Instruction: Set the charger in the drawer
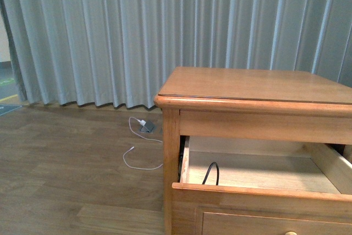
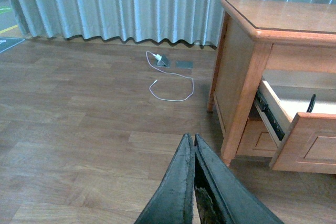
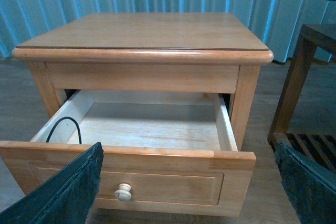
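**A:** Where is the charger?

**B:** Only its thin black cable (image 1: pixel 214 165) shows. It is a narrow loop standing up inside the open honey-brown wooden drawer (image 1: pixel 258 191), just behind the front board and toward the left side in the front view. That board hides the white cube in every view.

**A:** What does the right wrist view add?

**B:** It looks down into the pale wood interior and shows the round pale knob (image 3: pixel 123 191) on the recessed panel front. It also shows a dark wooden side table (image 3: pixel 310 61) beside the honey-brown nightstand (image 3: pixel 147 30). The right gripper (image 3: pixel 188 150) hangs before the drawer front with its dark fingers spread wide and nothing between them.

**A:** And the left wrist view?

**B:** The left gripper (image 2: pixel 191 137) is over the brown plank floor (image 2: pixel 79 129), its fingers pressed together and gripping nothing. A thin white cable (image 2: pixel 173 80) with a small grey-white adapter (image 2: pixel 160 59) lies near the pale grey-blue curtain (image 2: pixel 105 3), apart from the nightstand. The front view shows that cable too.
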Controlling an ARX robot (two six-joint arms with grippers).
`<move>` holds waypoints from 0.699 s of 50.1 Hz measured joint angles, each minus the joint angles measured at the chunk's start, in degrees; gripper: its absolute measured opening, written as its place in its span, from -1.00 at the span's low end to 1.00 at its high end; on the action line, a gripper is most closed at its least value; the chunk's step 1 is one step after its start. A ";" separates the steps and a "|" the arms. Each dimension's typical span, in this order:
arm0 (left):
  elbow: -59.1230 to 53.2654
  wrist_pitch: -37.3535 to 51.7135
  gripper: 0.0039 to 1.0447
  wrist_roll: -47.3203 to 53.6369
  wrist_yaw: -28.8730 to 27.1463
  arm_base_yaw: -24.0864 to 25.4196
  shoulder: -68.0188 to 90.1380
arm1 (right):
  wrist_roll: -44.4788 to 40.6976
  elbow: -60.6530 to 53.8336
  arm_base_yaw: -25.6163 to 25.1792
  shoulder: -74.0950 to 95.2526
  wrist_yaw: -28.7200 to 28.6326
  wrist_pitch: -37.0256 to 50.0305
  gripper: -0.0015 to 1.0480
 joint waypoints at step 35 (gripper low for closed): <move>-4.31 0.74 -0.93 0.07 0.00 0.13 -4.26 | 0.00 0.00 0.00 0.00 -0.02 0.00 0.85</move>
